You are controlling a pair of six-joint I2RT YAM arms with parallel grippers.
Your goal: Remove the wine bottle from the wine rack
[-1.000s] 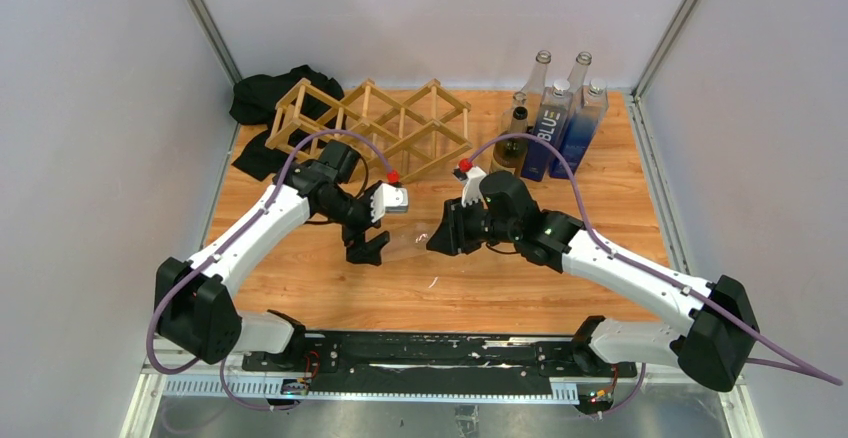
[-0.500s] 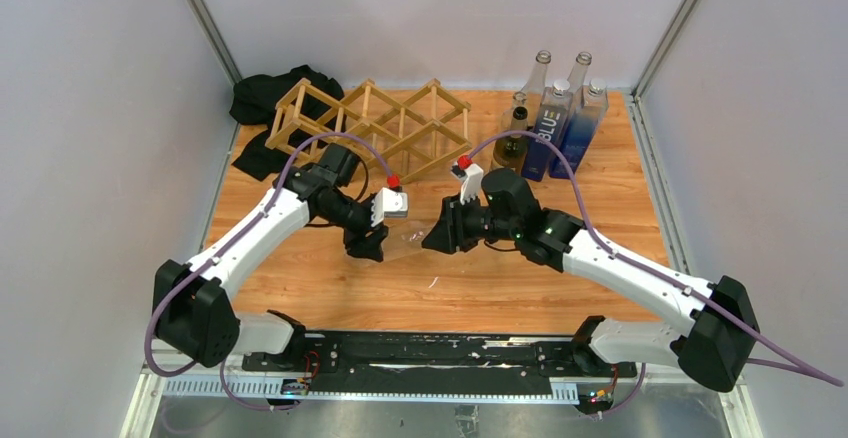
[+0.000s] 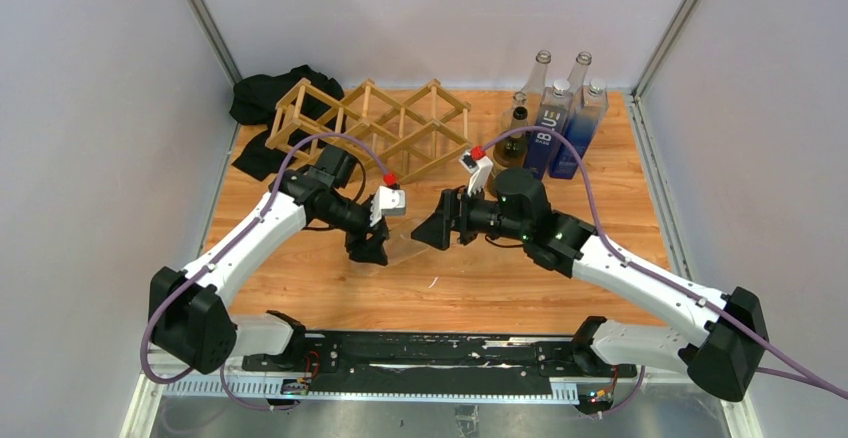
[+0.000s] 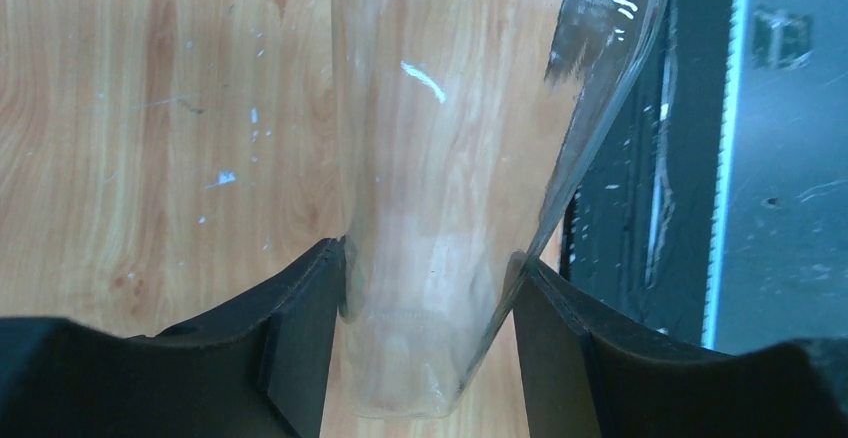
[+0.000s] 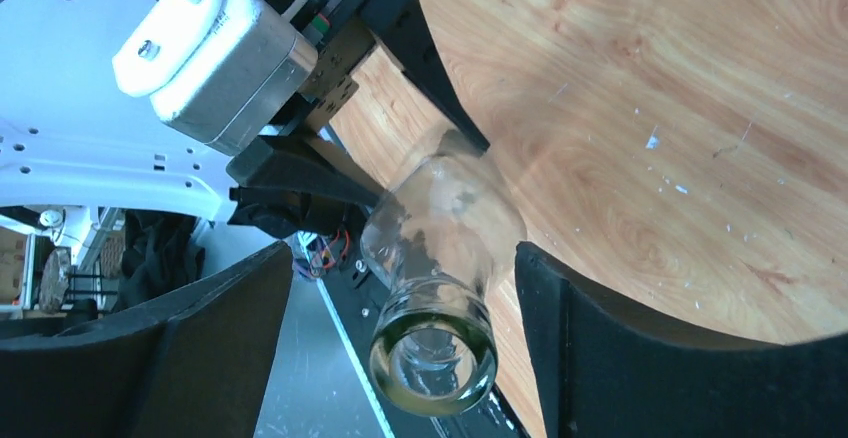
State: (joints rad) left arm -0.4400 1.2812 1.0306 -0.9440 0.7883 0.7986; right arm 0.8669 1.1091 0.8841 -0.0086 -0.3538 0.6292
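Table (image 3: 500,288): pale wood board, with both arms bolted at its near edge.

Wine rack (image 3: 370,123): light wood lattice of diamond cells, at the back, left of centre. No bottle shows in any cell from above.

Black cloth (image 3: 275,93): crumpled, behind and to the left of the rack, touching it.

Standing bottles (image 3: 560,123): upright cluster at the back right, two of them blue, just beside the rack's right end.

Left gripper (image 4: 430,288): clamped on the wine bottle (image 4: 450,158), with a finger pressed to the clear glass on either side. A second ago these jaws stood wide beside it.

Right gripper (image 5: 400,258): jaws spread. The bottle's round end lies between the fingers with a gap on each side, and I see no contact. A second ago this gripper was the one holding it.

Wine bottle: clear glass, lying roughly level between the two grippers, over bare board in front of the rack and apart from it. It is held clear of the board.

Remark: the hold has just passed from the right arm to the left. The bottle is already off the rack, but the task is still under way. What comes next, I judge, is for the right gripper to close on the bottle again and the left to let go. With only one grip on smooth glass, it may droop or slip.
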